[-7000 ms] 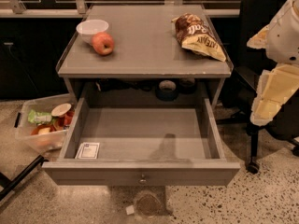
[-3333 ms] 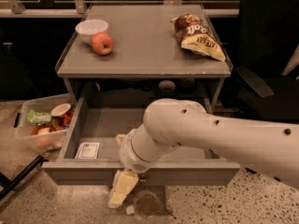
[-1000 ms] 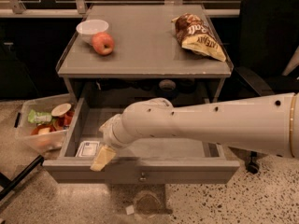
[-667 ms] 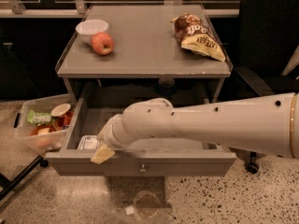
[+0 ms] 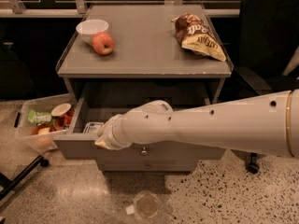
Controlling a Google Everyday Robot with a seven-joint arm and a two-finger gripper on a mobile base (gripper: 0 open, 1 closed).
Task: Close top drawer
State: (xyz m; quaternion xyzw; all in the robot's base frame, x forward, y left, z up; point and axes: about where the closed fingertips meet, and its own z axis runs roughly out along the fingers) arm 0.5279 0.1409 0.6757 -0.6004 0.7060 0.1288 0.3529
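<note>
The top drawer (image 5: 74, 148) is a wide grey drawer under the grey tabletop (image 5: 149, 45), standing partly open. Its small round metal knob (image 5: 144, 150) shows just below my arm. A small white card (image 5: 93, 127) lies in its front left corner. My gripper (image 5: 103, 141) sits at the end of the white arm that reaches in from the right. It rests against the top edge of the drawer front, left of the knob, close to the card.
A red apple (image 5: 103, 43), a white bowl (image 5: 92, 28) and a chip bag (image 5: 198, 36) sit on the tabletop. A clear bin of food (image 5: 37, 125) stands on the floor at left, a black chair (image 5: 266, 55) at right. A lower drawer front (image 5: 121, 166) shows beneath. A clear lid (image 5: 147, 204) lies on the floor.
The top drawer has slid inward and now stands out much less. My gripper has moved back with the drawer front, staying near its left part.
</note>
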